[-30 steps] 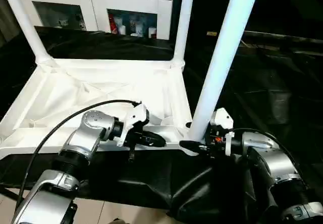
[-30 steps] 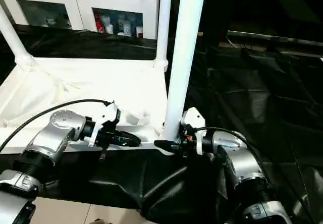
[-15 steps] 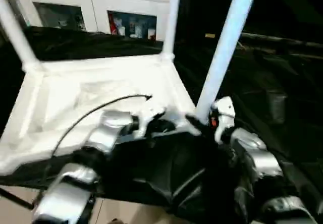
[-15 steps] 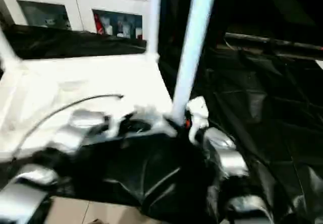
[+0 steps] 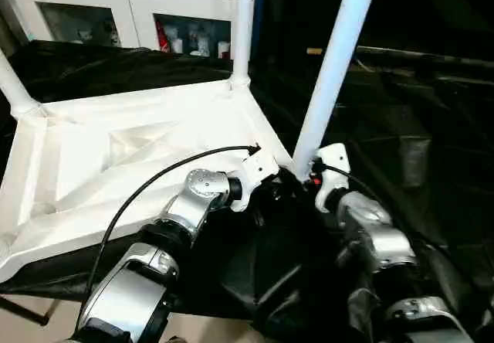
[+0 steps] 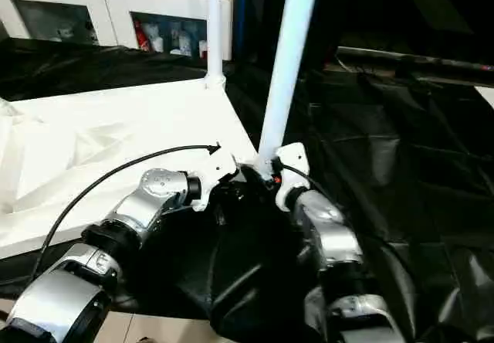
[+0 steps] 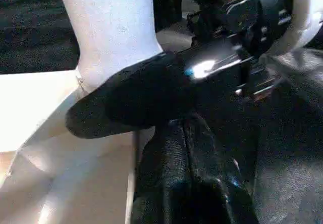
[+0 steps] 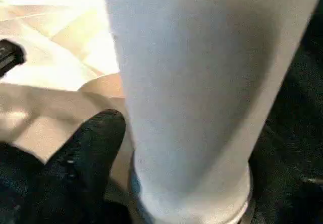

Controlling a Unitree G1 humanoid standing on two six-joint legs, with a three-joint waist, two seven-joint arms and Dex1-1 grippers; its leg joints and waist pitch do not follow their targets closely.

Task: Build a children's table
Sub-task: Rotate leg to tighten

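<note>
My right tool (image 5: 309, 174) pinches the near leg (image 5: 333, 69); left tool's (image 5: 266, 182) state I cannot tell. Screw the leg into the tabletop (image 5: 116, 165) socket.

Bright overhead glare on the white tabletop (image 5: 116, 157), perhaps overexposed; soft wrist close-ups.

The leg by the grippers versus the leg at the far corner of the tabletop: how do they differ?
The near leg looks thicker in the picture and leans to the right; the far leg looks thinner and stands nearly straight. The right gripper is at the near leg's base, and the left gripper is close by; nothing touches the far leg. Both are white tubes rising from corners of the upturned tabletop.
</note>
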